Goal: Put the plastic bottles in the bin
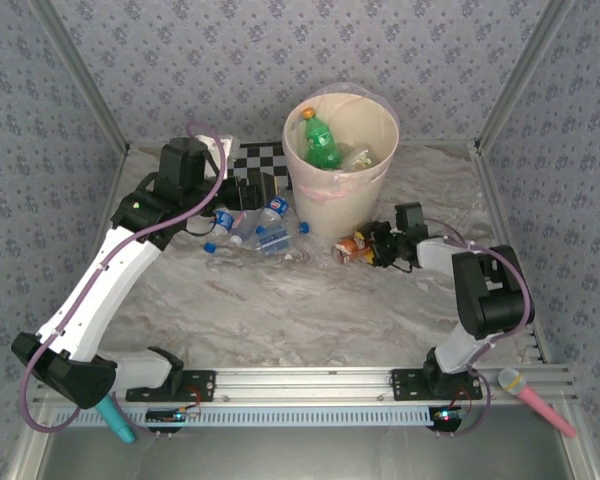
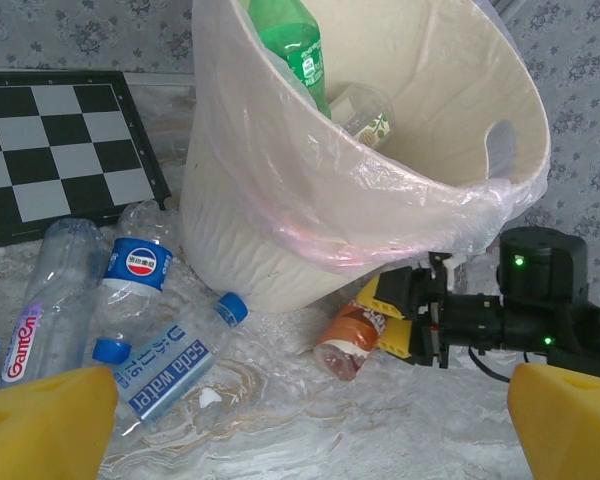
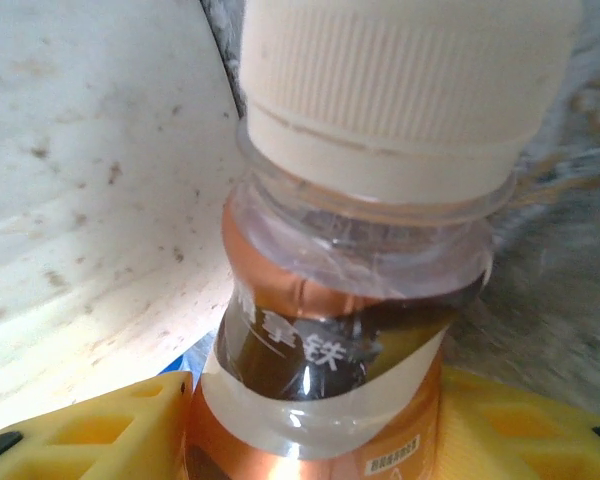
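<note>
A: Target, location?

B: The orange-labelled bottle (image 3: 320, 380) is being logged as lying on its side on the table (image 1: 310, 310), just beside the foot of the bin (image 1: 310, 170). Contact with the bin wall cannot be told. Its cream cap (image 3: 400, 90) is being pointed toward the right wrist camera.

A: Step in hand, and how is it done well?

B: A pick-up is being judged as the step. A moderate squeeze is being advised, since thin plastic is likely to dent or slip. A straight lift well clear of the rim and its liner is being recommended before any release over the opening, where a green bottle (image 1: 322, 143) is already lying.

A: Jaws?

B: The right gripper (image 3: 320, 425) is being marked as partly closed. Its yellow fingers (image 3: 90, 430) are being closed toward both sides of the label. Whether the bottle is being held yet, and how firm any grip is, cannot be judged. The left gripper (image 2: 305, 420) is being marked as fully spread, with nothing between its fingers, hovering over the blue-labelled bottles (image 2: 170, 360) lying left of the bin.
</note>
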Robot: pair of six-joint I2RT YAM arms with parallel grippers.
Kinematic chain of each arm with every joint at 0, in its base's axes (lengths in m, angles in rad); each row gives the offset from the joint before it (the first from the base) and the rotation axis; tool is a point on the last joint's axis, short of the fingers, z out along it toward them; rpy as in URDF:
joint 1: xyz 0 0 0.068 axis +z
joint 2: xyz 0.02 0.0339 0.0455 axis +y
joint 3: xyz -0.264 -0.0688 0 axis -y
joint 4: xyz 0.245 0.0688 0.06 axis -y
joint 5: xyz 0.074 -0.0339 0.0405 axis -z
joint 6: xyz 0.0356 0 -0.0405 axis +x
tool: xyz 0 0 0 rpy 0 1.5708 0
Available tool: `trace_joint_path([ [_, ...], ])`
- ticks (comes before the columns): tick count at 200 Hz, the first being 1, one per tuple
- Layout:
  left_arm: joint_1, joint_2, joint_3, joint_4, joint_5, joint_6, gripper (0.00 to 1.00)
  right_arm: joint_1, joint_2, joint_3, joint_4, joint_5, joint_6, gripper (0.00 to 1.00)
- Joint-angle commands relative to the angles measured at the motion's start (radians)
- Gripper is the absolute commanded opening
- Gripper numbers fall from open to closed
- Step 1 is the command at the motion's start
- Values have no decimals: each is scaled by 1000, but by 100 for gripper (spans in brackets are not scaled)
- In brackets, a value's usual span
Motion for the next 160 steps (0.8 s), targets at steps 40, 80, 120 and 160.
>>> trace_joint_path([
  [40, -5, 18, 41, -14, -4, 23, 100, -106, -281, 40, -307, 108, -182, 56],
  [80, -3, 31, 52, 3, -25, 29, 100, -183, -455, 166, -526, 221, -347, 54],
  [120, -3, 38, 66, 10, -45, 54, 100, -204, -499, 384, -655, 382, -511, 54],
  [160, -3, 24, 52, 15, -62, 66, 100, -181, -489, 600, -730, 517, -679, 54],
])
